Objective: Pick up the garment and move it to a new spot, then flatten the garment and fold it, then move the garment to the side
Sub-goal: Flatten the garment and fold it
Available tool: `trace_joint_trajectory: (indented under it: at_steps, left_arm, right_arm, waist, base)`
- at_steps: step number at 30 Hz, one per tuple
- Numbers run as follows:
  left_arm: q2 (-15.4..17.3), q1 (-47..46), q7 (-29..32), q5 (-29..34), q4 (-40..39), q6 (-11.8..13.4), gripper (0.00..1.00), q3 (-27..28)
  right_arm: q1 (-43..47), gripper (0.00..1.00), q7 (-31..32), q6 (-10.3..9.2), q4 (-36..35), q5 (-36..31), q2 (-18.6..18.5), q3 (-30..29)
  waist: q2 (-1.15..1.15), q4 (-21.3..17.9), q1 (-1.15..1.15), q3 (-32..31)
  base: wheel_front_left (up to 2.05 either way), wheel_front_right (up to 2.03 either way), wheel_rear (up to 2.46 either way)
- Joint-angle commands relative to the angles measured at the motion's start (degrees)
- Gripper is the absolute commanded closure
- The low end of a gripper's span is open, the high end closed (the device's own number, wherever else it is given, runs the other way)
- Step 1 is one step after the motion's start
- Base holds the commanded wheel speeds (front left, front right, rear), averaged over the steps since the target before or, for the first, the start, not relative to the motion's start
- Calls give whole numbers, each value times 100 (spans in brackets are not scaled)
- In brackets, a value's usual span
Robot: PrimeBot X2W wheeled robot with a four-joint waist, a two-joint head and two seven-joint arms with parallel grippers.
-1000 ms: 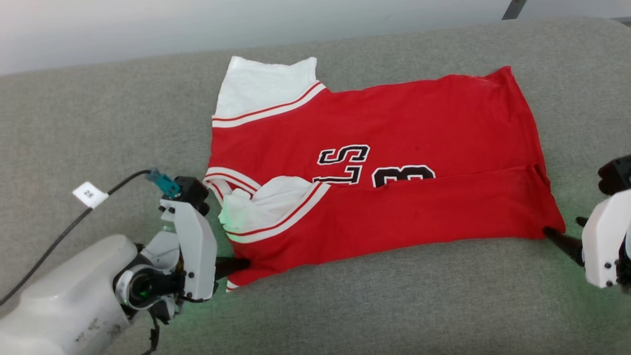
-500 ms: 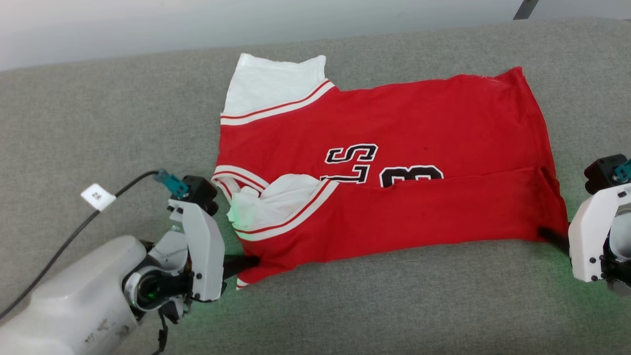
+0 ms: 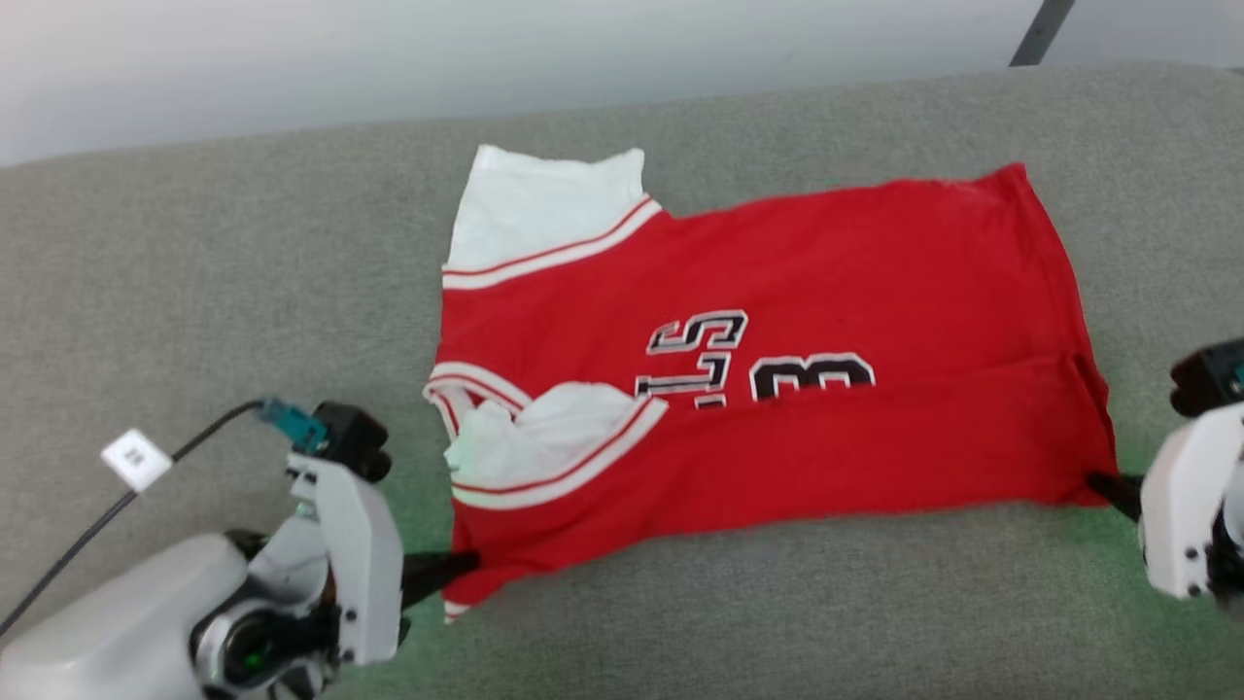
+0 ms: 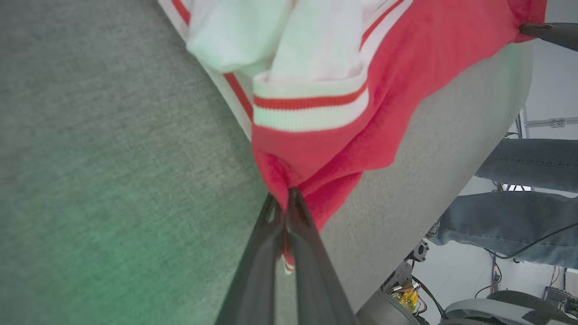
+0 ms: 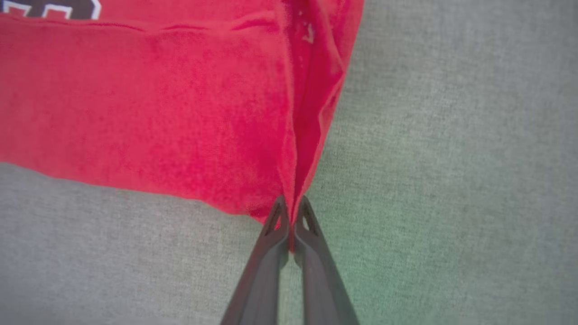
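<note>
Across mid-frame on the grey cushion lies the garment, long axis left to right; left gripper pinches its lower-left corner, right gripper its lower-right, cloth lying up-frame of both.

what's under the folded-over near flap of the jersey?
The near flap of the garment lies over its chest lettering, hiding the letters' lower part. A white sleeve pokes out at the flap's left end. The left gripper and right gripper pinch its near corners.
</note>
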Motion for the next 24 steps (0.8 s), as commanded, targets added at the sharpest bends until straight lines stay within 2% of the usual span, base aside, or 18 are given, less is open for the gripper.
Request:
trace_joint_trajectory:
  at_steps: [1,7,11,12,13,14,15,16,17,19,24]
  left_arm:
    - [64,97,-32,39,-96,42,100,2]
    - [559,417,-218,98,-1103,391,100,-21]
    - [804,633,-324,63,-1695,562,100,-39]
    - [853,676,-350,60,-1785,582,100,-45]
    - [892,703,-396,81,-1844,613,100,-38]
    - [912,717,-425,104,-1888,630,98,-34]
    - [928,724,-485,155,-1920,655,80,-20]
    - [929,730,-569,184,-1937,666,47,12]
    - [922,755,-633,148,-1954,675,23,45]
    - [960,764,-749,144,-2023,669,0,101]
    - [1111,783,-1208,111,-2072,775,0,386]
  right_arm:
    - [126,100,1,-6,-49,29,-46,-40]
    - [851,100,153,-6,-645,269,-446,-219]
    - [1301,100,236,-6,-1065,348,-588,-466]
    - [1378,93,258,-6,-1141,357,-604,-519]
    - [1437,76,261,-6,-1219,332,-615,-588]
    - [1486,53,221,-6,-1282,275,-613,-670]
    - [1502,0,168,-6,-1329,231,-583,-751]
    - [1523,0,106,-6,-1368,198,-527,-848]
    - [1541,0,43,-6,-1391,172,-471,-952]
    - [1551,0,-80,-6,-1449,71,-378,-1164]
    - [1394,0,-768,-6,-1575,-408,32,-1651]
  waist:
    - [0,27,0,-25]
    - [0,89,0,-70]
    - [0,92,0,-79]
    - [0,85,0,-80]
    - [0,80,0,-82]
    - [0,79,0,-86]
    - [0,77,0,-93]
    - [0,76,0,-102]
    - [0,76,0,-114]
    - [0,77,0,-142]
    - [0,70,0,-219]
  base:
    - [0,0,0]
    - [0,0,0]
    - [0,0,0]
    - [0,0,0]
    - [0,0,0]
    - [0,0,0]
    - [0,0,0]
    - [0,0,0]
    - [0,0,0]
    - [0,0,0]
    - [0,0,0]
